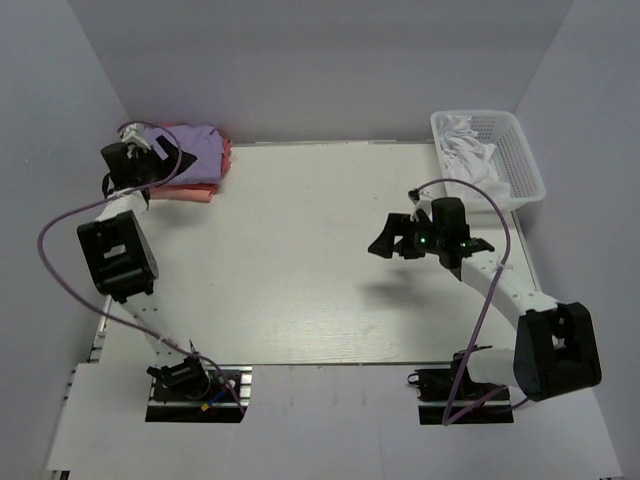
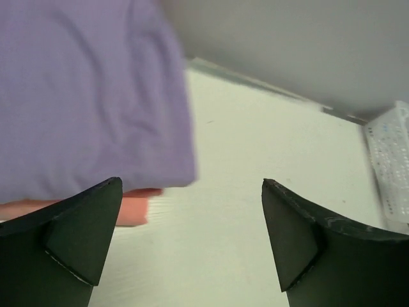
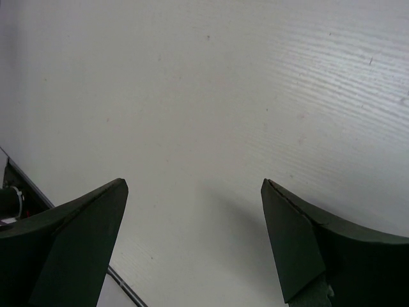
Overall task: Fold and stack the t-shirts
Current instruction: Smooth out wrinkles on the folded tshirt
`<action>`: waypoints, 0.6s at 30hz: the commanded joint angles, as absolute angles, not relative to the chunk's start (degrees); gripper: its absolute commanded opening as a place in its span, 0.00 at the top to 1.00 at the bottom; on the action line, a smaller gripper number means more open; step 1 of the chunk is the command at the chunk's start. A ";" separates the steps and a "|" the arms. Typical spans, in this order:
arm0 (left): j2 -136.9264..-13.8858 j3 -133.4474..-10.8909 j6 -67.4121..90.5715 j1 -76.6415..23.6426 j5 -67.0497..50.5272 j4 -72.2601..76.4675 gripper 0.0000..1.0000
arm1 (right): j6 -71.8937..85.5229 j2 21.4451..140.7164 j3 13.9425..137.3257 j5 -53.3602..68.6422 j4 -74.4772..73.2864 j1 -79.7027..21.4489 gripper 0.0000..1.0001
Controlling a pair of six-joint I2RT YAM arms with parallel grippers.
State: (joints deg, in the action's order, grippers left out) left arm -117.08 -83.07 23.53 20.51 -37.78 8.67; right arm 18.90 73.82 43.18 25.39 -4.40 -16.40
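one desk carries all items. the folded lavender t-shirt lies on the salmon-pink t-shirt at the far left corner. a white basket sits far right. my left pincer hovers released at the stack's edge. my right pincer is released above the desk.
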 commanded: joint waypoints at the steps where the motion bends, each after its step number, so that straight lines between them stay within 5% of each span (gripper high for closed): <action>1: -102.41 -80.33 20.22 19.86 -37.18 8.21 0.00 | 19.07 69.36 39.91 26.46 -1.41 -16.61 0.09; 7: -89.49 -83.24 19.50 13.90 -30.85 -9.39 0.00 | 18.72 62.67 38.58 18.91 -4.47 -16.44 0.09; 11: -73.07 -64.05 24.43 6.61 -24.63 -5.81 0.00 | 20.30 55.84 37.27 12.68 -8.51 -16.44 0.09; 18: -60.48 -50.64 26.01 -7.72 -9.26 -19.50 0.00 | 19.95 47.38 35.34 6.17 -15.20 -16.35 0.09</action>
State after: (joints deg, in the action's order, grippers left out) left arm -62.70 -54.54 23.92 -5.17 -20.03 -10.33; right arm 20.12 50.13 36.38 11.33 -11.16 -16.40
